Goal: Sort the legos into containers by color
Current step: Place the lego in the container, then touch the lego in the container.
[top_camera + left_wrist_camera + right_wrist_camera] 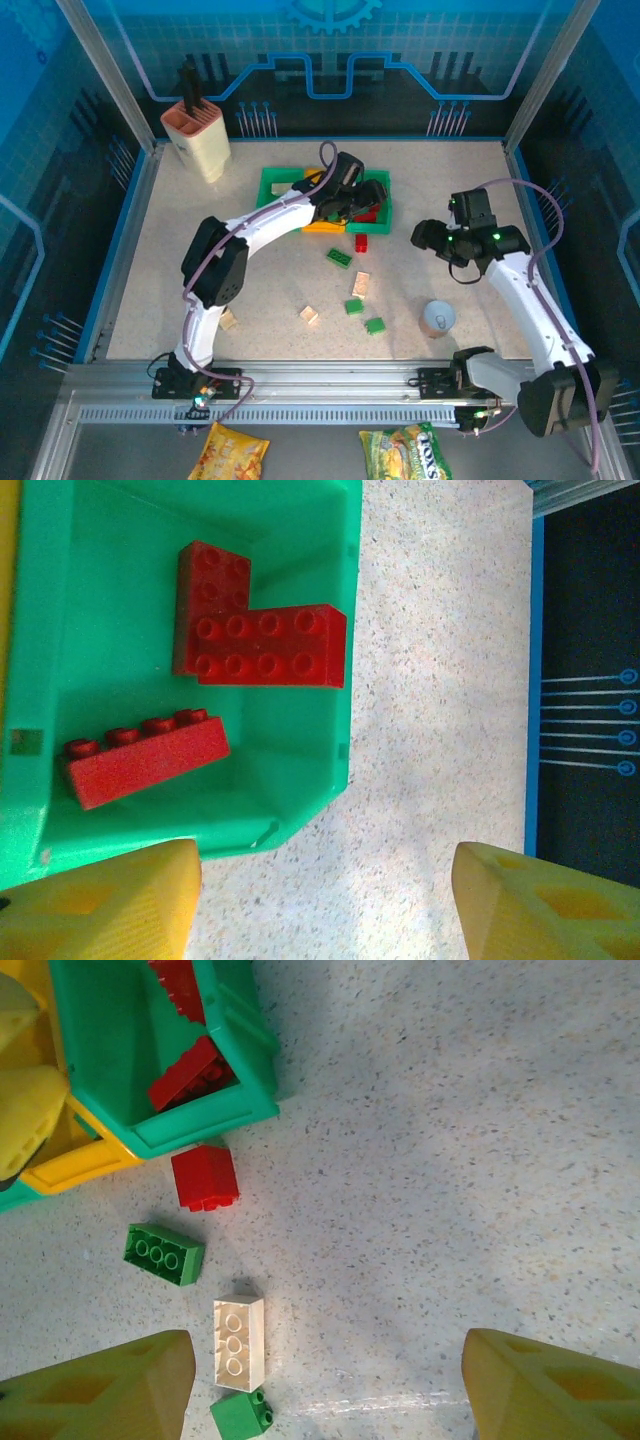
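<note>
In the right-end bin (240, 1040): a joined pair of bricks (260, 630) abutting in an L, with a third brick (145, 760) apart beside them. Just in front of that bin, on the worktop (460, 170): a square brick (204, 1176). Farther front: an oblong brick (164, 1254), then a scatter of bricks (354, 306). Front-right of the bin, well apart: a cup (437, 318). Behind-left: a holder (197, 138).

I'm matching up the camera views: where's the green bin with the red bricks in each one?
Top external: green bin at the right end of its row.
Left wrist: the bin takes the upper left.
Right wrist: the bin sits in the top-left corner.
Shared landmark: the red bricks inside it.
</note>
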`<state>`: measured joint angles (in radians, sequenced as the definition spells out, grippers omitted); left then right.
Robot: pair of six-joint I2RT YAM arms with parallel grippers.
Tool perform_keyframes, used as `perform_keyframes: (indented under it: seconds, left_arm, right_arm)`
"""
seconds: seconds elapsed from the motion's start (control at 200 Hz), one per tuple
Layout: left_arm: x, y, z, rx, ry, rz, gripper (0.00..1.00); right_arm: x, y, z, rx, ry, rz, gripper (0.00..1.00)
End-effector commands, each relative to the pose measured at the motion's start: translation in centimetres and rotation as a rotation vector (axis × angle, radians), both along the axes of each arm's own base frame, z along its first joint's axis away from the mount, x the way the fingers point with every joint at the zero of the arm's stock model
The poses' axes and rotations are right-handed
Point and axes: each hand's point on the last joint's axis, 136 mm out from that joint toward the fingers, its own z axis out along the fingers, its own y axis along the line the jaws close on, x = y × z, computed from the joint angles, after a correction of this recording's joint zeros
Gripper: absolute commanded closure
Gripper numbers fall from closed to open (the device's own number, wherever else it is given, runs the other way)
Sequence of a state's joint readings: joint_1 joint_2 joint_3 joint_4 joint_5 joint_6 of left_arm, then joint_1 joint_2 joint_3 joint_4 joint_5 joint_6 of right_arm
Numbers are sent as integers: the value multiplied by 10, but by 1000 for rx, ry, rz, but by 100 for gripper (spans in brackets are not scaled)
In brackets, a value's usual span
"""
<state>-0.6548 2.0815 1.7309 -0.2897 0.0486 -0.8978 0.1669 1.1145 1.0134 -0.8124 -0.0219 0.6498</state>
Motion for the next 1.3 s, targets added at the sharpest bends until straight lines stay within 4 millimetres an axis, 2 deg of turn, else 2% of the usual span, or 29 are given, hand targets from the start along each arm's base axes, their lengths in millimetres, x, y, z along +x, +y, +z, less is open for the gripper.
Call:
perform_keyframes:
  seconds: [0.0,0.275,0.67,0.966,1.296]
  left_arm:
    - [-24,15,13,71,-13,-67,32]
    - [-62,48,6,115,11,-89,34]
    - [-110,125,-14,86,63,29,33]
    - [-128,165,-17,74,68,98,33]
    - [-134,182,-20,74,73,130,33]
  right_arm:
    - [15,14,5,46,-37,78,28]
    - [65,39,7,101,-63,190,28]
    - [143,69,-5,159,-34,261,23]
    - [180,84,-26,183,17,283,22]
    - [203,102,-41,214,39,308,24]
